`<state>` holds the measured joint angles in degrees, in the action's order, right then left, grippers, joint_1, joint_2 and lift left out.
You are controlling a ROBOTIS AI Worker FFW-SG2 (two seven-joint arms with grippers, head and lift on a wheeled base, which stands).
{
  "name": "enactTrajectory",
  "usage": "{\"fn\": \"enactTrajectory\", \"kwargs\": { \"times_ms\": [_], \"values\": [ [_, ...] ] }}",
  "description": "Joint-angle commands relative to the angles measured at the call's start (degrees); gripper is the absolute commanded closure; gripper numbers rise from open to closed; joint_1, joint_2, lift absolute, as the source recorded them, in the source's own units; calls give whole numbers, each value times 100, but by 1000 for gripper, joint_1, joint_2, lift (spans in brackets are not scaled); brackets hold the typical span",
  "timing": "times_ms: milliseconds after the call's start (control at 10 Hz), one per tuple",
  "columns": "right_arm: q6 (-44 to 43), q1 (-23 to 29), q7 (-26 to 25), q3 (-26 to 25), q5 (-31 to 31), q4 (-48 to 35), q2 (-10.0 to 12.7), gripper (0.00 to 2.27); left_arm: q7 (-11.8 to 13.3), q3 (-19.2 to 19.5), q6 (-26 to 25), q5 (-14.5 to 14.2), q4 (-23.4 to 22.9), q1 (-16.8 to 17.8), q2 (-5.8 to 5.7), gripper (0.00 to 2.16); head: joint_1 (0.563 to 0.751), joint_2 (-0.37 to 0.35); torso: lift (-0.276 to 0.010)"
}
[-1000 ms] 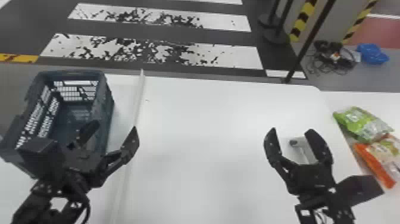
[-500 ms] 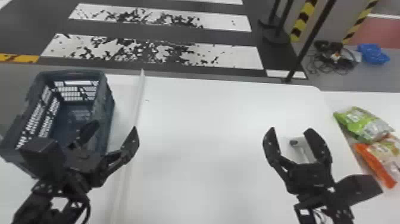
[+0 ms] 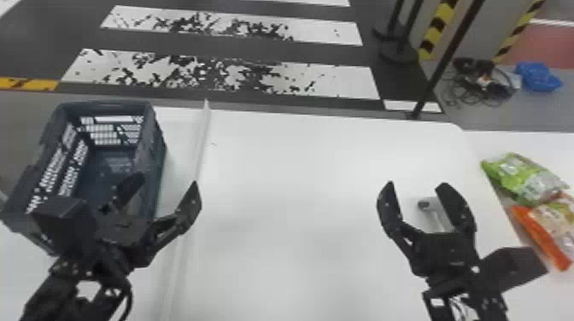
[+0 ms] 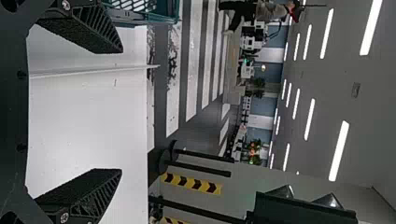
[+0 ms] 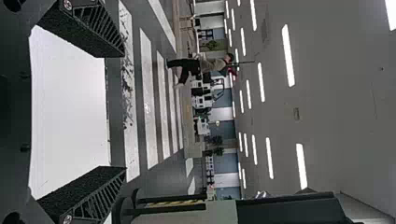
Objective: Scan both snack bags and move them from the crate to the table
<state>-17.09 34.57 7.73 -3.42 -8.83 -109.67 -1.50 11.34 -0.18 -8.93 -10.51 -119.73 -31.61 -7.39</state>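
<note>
- The crate point(image 3: 156, 170), dark blue with slotted walls and an open top, stands on the far left part of the white table point(image 3: 299, 264).
- A thin raised strip point(image 3: 198, 149) runs from the table's far edge toward its near edge, just to the right of the crate.
- The green snack bag point(image 3: 519, 173) lies beyond the table's right edge, on the white surface point(image 3: 525, 143) beside it.
- The orange snack bag point(image 3: 540, 239) lies there too, nearer the robot, touching the green one. Both bags are outside the crate and well apart from it.
- The left gripper point(image 3: 166, 181) is open and holds nothing. In the head view, one finger lies across the crate's inside and the other across the strip. How high it sits above them I cannot tell.
- In its own wrist view, the left gripper point(image 4: 122, 110) has its fingers wide apart, with white tabletop showing between them.
- The right gripper point(image 3: 417, 185) is open as well, with nothing gripped, toward the right side of the table and to the left of the bags.
- The right wrist view shows the right gripper point(image 5: 125, 111) with its two fingers spread and bare tabletop between.
- A small tool point(image 3: 433, 213) with a grey head and a pale handle lies near the table's right edge. It appears between the right gripper's fingers in the head view, apart from any grip.
</note>
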Motion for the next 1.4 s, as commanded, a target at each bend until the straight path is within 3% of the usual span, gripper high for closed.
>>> {"fn": "enactTrajectory", "kwargs": {
  "times_ms": [0,1300],
  "values": [
    [0,-12,0,0,13,16,1,66,0,0,0,-12,28,23,-8,83,695,-80,-88],
    [-18,-21,0,8,13,34,1,73,9,-9,0,-21,64,32,1,83,695,-79,-88]
  ]
}}
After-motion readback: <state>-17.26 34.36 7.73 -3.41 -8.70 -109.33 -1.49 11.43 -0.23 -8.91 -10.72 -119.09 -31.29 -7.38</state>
